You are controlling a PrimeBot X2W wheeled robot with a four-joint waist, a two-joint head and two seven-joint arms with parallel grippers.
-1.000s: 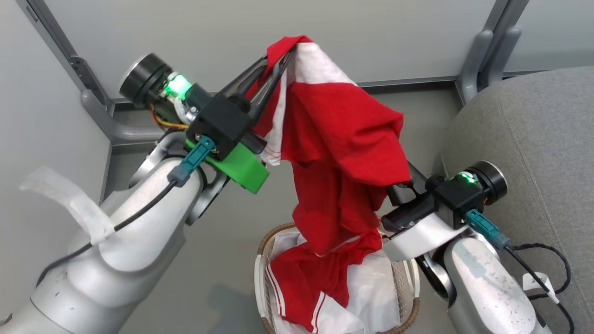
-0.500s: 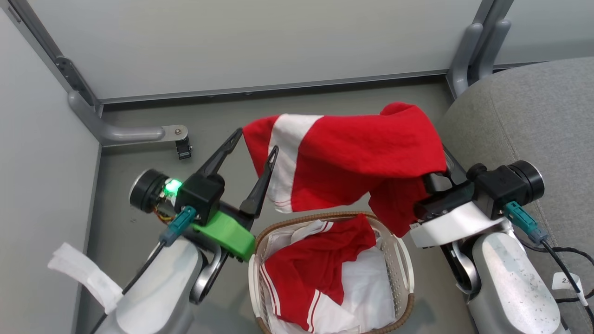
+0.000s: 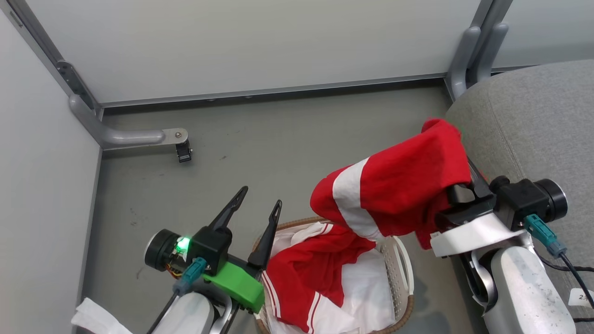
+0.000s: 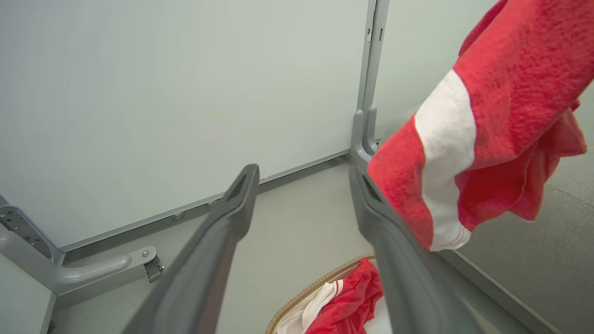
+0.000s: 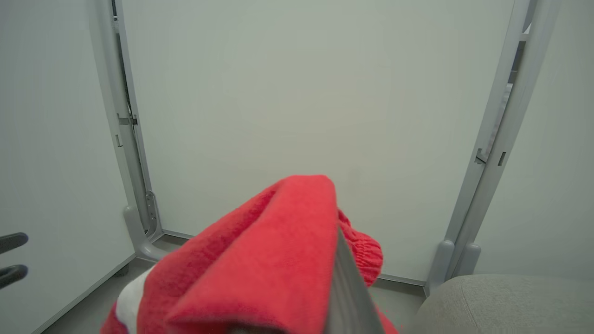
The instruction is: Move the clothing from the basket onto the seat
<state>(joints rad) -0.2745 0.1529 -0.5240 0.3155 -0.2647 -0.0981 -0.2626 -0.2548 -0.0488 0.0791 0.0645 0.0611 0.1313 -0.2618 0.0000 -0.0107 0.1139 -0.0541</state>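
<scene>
Not halfway yet — the right gripper (image 3: pixel 464 195) is clamped on one red garment (image 3: pixel 399 195), lifted just beside the seat (image 3: pixel 538 116), not on it. The left gripper (image 3: pixel 260 197) gapes empty — a second red piece (image 3: pixel 306 273) lies in the basket (image 3: pixel 408 297).

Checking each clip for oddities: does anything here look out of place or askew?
Nothing damaged or spilled. One red garment hangs bunched over the shut right gripper, near the seat but not yet on it. A second garment lies in the basket.

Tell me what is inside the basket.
The basket holds a red garment with white stripes lying on a glossy white liner sheet. Whatever lies beneath them is covered.
</scene>
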